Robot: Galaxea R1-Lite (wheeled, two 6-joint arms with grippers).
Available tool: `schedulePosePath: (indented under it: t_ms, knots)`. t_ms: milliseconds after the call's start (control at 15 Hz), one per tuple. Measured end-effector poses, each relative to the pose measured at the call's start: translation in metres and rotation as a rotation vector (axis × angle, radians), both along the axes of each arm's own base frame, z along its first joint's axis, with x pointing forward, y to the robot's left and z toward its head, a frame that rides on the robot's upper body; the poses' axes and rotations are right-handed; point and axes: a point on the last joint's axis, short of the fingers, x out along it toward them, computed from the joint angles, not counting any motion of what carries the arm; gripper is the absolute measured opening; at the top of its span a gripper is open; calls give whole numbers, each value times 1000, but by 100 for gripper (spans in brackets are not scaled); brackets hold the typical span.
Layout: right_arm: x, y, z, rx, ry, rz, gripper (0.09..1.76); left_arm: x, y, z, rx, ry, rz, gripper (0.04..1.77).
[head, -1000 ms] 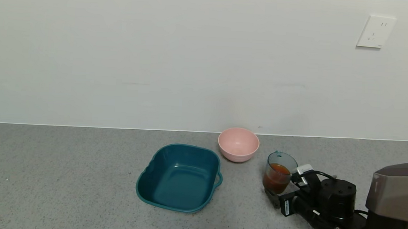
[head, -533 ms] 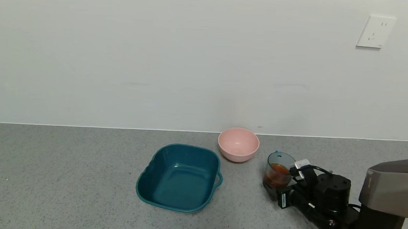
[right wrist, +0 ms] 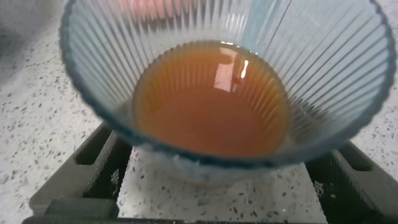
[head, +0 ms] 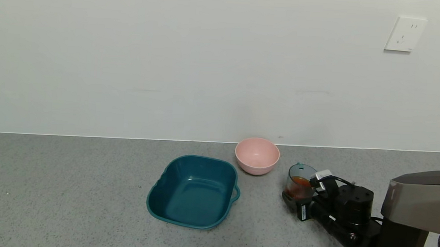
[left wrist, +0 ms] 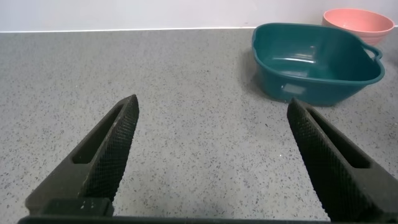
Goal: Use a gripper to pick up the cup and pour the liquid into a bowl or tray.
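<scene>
The cup, a ribbed pale blue tumbler, stands upright on the counter right of the pink bowl, holding tea-coloured liquid. My right gripper reaches in from the right, open, with one finger on each side of the cup's base. In the right wrist view the cup and liquid fill the frame above my right gripper, with gaps between base and fingers. The teal basin sits left of the cup and looks dry. My left gripper is open over bare counter, facing the basin.
A round pink bowl stands by the wall between basin and cup, also in the left wrist view. A wall with a socket backs the grey speckled counter.
My right arm has moved forward and left, so its fingers now reach further around the cup's base. The cup, basin and pink bowl have stayed in place.
</scene>
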Motion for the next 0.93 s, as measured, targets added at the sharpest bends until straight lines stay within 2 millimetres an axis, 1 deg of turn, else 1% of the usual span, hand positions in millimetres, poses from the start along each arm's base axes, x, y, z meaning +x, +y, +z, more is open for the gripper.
schedulePosePath:
  t_ms: [600, 933]
  knots:
    - [8, 2, 2, 7, -27, -15, 171, 0, 0, 0, 0, 0, 0, 172]
    - [12, 2, -1, 10, -31, -21, 171, 0, 0, 0, 0, 1, 0, 172]
